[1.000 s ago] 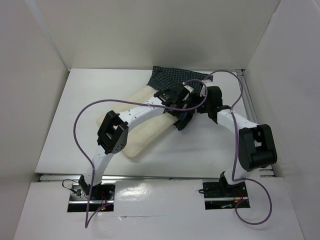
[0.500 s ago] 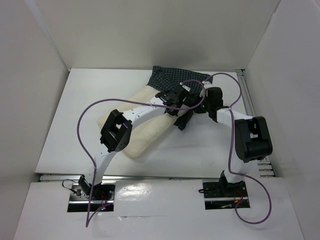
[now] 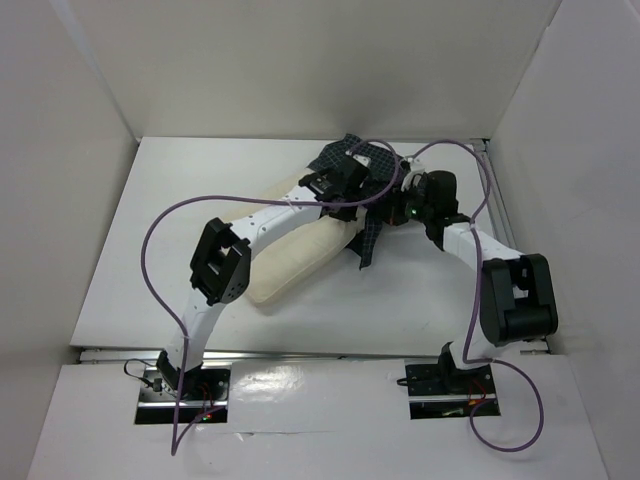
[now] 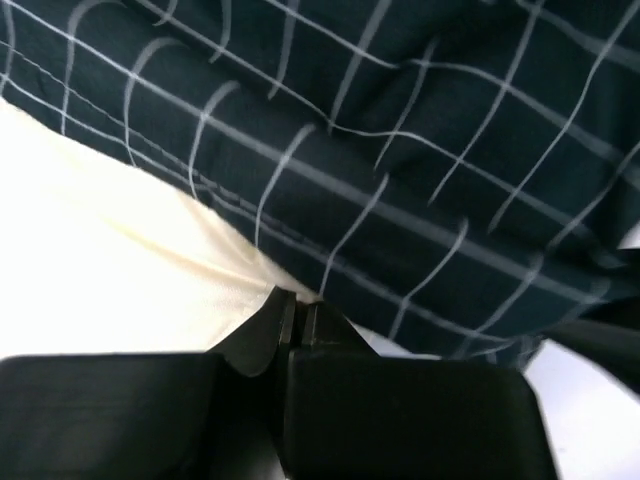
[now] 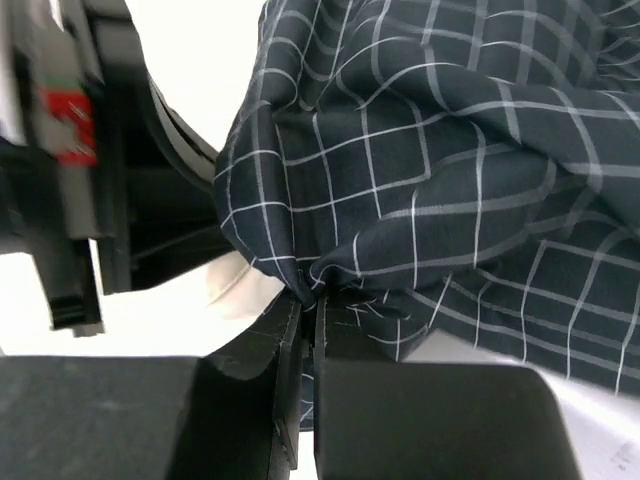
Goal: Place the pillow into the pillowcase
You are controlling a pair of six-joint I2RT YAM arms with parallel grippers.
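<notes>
Both arms are seen meeting at the far middle of the bench (image 3: 180,200), over the join of cloth and cushion. The left pincer (image 4: 297,318) is closed, its tips pressed together right on the hem of the pillowcase (image 3: 375,160), and the hem seems to be pinched there (the cream fabric shows just beneath). The right pincer (image 5: 308,310) is closed too, and a gathered fold of the checked cloth is plainly nipped between its tips.

The pillow (image 3: 285,265) is laid slantwise on the bench, its long axis running from near left to far right. Its far-right end is tucked under the two pincers at the mouth of the case; most of its length is left uncovered toward the near left. The case is bunched beyond that end, with a flap hanging near the right pincer.

So the coming pull is judged to run down that axis, toward the near left. The left arm is stretched along the pillow and is the nearer one.

Counted: one pillow, one pillowcase, two pincers.
</notes>
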